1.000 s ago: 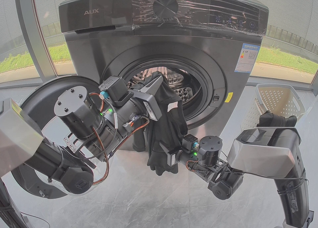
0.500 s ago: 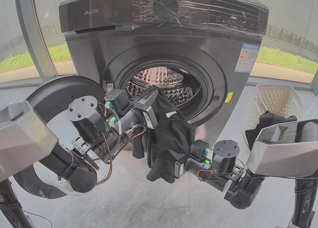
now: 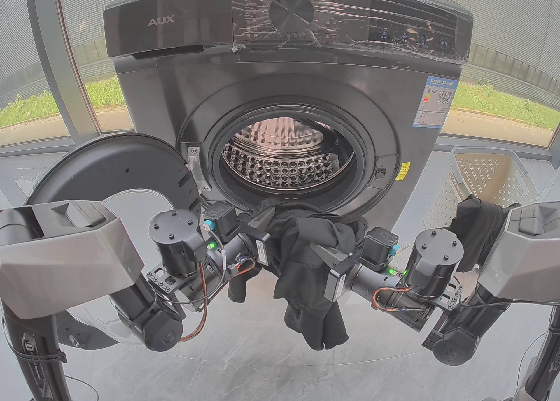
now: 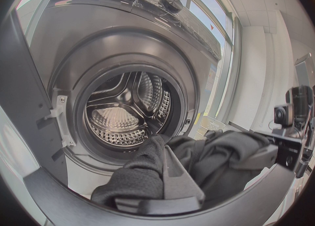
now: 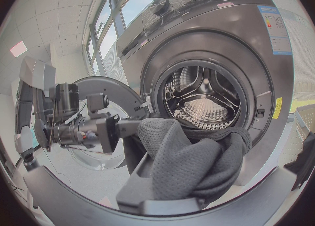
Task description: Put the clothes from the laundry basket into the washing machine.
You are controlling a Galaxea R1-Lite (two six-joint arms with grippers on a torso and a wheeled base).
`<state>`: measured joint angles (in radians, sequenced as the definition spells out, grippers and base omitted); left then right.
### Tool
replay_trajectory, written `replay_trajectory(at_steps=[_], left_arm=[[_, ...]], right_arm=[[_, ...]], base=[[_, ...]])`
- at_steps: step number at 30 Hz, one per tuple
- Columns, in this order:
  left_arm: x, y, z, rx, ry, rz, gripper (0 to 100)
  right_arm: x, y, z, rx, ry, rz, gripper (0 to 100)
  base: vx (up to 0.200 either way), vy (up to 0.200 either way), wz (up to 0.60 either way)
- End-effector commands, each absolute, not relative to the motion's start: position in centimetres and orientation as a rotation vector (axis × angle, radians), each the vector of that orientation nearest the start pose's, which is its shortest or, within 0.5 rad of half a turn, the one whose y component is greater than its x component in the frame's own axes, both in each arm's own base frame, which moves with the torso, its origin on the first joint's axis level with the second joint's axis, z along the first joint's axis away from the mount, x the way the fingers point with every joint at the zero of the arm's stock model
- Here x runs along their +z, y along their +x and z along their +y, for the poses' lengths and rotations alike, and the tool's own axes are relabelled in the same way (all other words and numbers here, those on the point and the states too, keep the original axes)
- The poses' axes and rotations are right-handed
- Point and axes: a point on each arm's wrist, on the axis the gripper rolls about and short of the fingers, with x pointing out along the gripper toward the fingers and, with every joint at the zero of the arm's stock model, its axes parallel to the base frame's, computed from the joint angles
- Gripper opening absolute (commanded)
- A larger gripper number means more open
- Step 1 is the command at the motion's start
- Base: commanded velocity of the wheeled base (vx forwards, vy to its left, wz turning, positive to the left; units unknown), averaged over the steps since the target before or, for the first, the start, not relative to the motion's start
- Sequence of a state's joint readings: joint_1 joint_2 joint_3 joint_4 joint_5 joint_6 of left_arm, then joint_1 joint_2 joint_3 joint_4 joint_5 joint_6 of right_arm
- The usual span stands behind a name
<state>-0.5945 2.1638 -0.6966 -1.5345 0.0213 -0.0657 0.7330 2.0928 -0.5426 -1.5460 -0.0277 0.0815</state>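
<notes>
Grey tiled floor [image 3: 233, 355], windows [image 3: 507, 41] behind. Washing machine [image 3: 175, 81] door [image 3: 111, 169] open, drum [image 3: 280, 154] empty. Left jaws and right jaws both clenched on black garment [image 3: 306, 262], hanging just below opening. Another dark garment [image 3: 475, 227] over laundry basket [image 3: 496, 154] rim. Nothing loaded yet.

Both arms are held forward and low, the left claw [image 3: 265, 222] and right claw [image 3: 322, 256] clamped, tips close together.

Garment [image 3: 309, 256] matt knit cloth, drum [image 3: 280, 157] shiny perforated metal, basket [image 3: 485, 178] seemingly plastic.
</notes>
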Motion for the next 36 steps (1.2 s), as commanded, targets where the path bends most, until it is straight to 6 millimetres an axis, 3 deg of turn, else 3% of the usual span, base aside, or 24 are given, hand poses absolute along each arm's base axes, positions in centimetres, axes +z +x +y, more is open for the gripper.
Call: replay_trajectory(at_steps=[1,6,11,20,27,36], left_arm=[[7.8,29.6,-20.0,-0.574,-0.072,-0.006,100],[7.6,29.3,-19.8,-0.554,-0.072,0.009,100],[7.6,28.0,-19.9,-0.573,-0.058,0.027,100],[6.4,25.9,-21.1,-0.717,-0.033,0.091,100],[5.3,27.0,-22.3,-0.729,-0.032,0.091,100],[3.8,29.9,-24.0,-0.709,-0.045,0.050,100]], right_arm=[[9.3,24.9,22.1,0.699,0.087,0.005,0],[9.7,25.8,21.7,0.672,0.093,-0.012,0],[10.7,28.1,21.3,0.617,0.111,-0.069,0],[11.2,28.2,21.7,0.628,0.119,-0.091,0],[11.2,27.5,22.5,0.656,0.121,-0.091,0],[11.3,26.3,23.6,0.698,0.122,-0.085,0]], base=[[0.000,0.000,0.00],[0.000,0.000,0.00],[0.000,0.000,0.00],[0.000,0.000,0.00],[0.000,0.000,0.00],[0.000,0.000,0.00]])
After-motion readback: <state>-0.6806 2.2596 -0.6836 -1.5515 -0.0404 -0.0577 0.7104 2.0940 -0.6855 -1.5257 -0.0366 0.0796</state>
